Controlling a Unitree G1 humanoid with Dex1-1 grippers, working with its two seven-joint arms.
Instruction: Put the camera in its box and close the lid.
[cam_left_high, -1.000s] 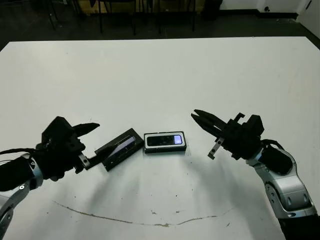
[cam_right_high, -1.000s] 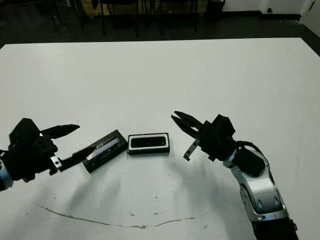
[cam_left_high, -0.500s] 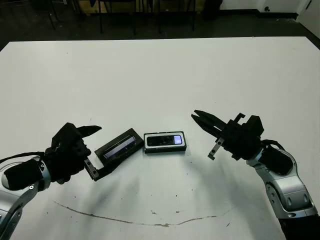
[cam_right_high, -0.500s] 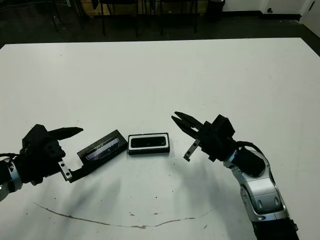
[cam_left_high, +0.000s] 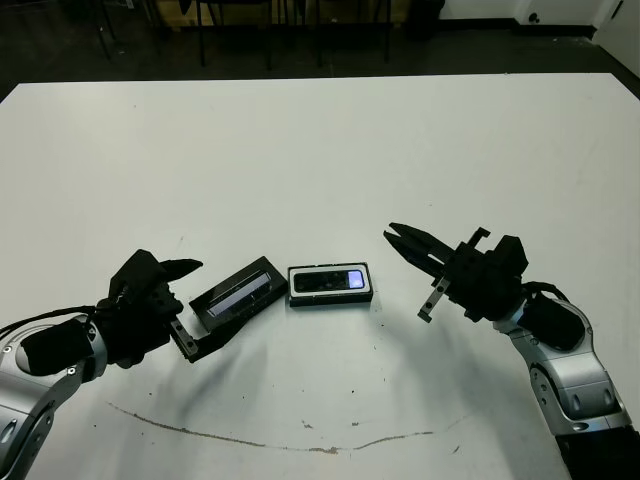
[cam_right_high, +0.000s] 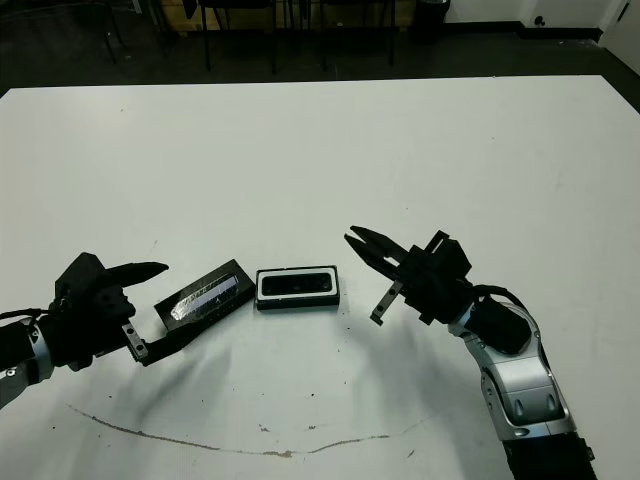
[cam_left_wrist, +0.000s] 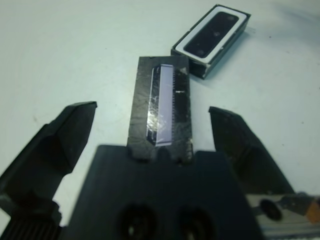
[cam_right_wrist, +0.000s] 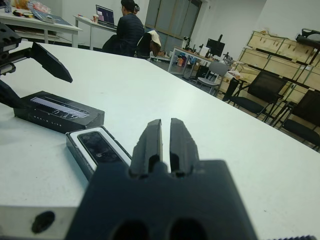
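Slim black rectangular camera (cam_left_high: 328, 281) lying inside shallow black-rimmed, white-lined box (cam_left_high: 331, 299) near middle of white surface (cam_left_high: 320, 150). Black rectangular lid with glossy bluish strip (cam_left_high: 236, 295) just left of box, angled, between spread fingers of left claw (cam_left_high: 190, 306), not clamped. Right claw (cam_left_high: 408, 242) clenched on nothing, raised, right of box.
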